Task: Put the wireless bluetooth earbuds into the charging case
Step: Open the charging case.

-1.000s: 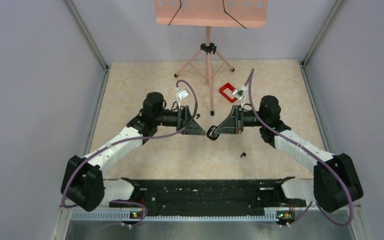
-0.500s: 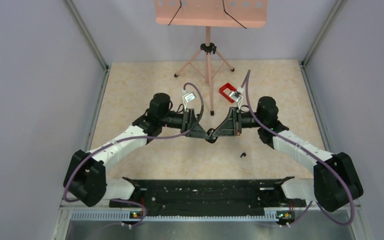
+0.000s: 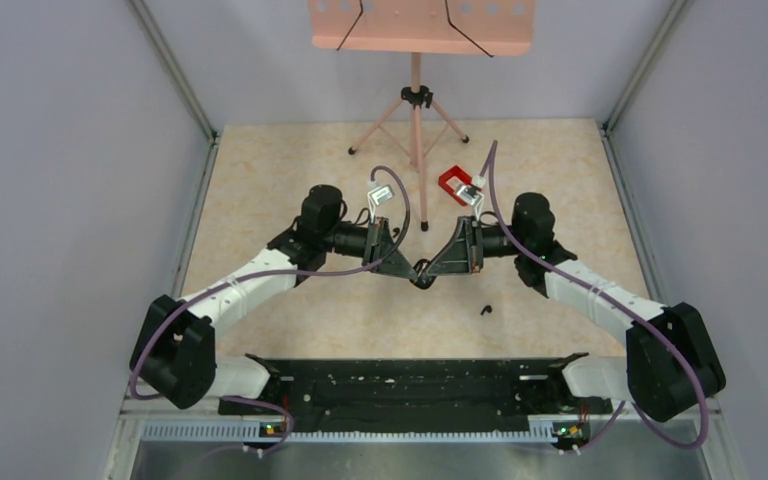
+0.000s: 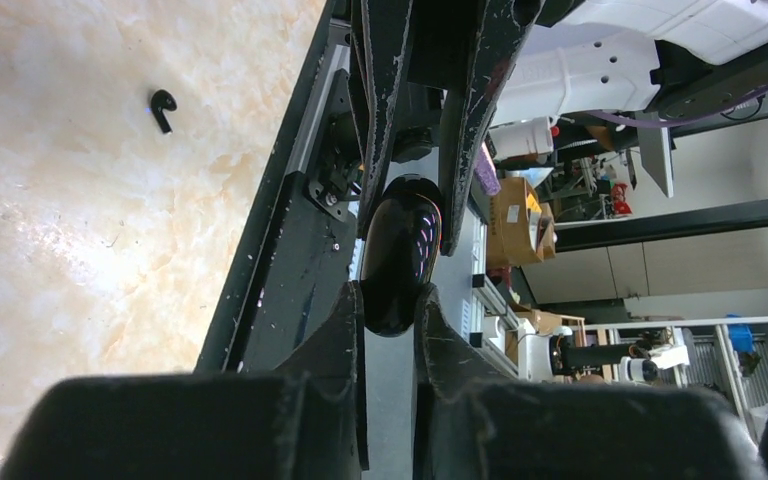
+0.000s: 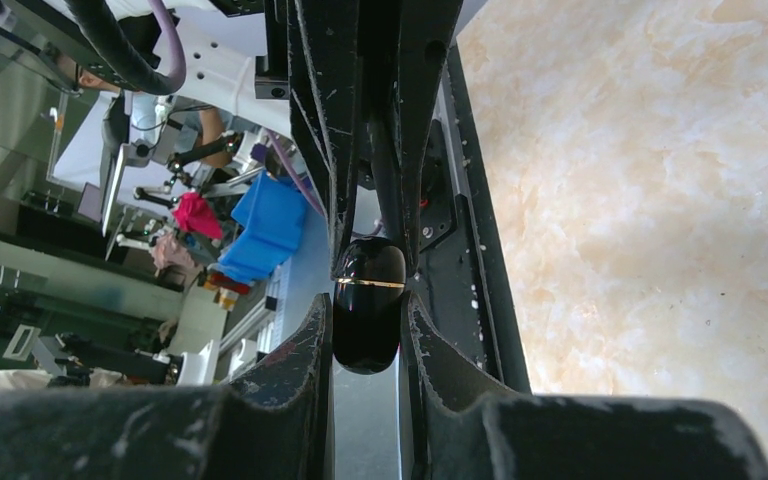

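The charging case [image 3: 422, 270], a glossy black pebble with its lid seam closed, hangs above the table's middle, held from both sides. My left gripper [image 3: 413, 270] comes in from the left and is shut on one end of the case [image 4: 400, 250]. In the left wrist view both fingers of that gripper [image 4: 390, 297] press its sides. My right gripper [image 3: 432, 268] is shut on the other end; the right wrist view shows this gripper [image 5: 367, 305] clamping the case [image 5: 370, 275]. One black earbud [image 3: 485, 311] lies on the table near the right arm, also seen as the earbud [image 4: 163, 108].
A red tray [image 3: 452, 183] lies behind the right gripper. A pink tripod stand [image 3: 417, 110] rises at the back centre. The black base rail [image 3: 410, 385] runs along the near edge. Grey walls close in both sides.
The left arm has moved right to the case and its jaws have closed on it. The right gripper keeps its hold, shifted slightly left.
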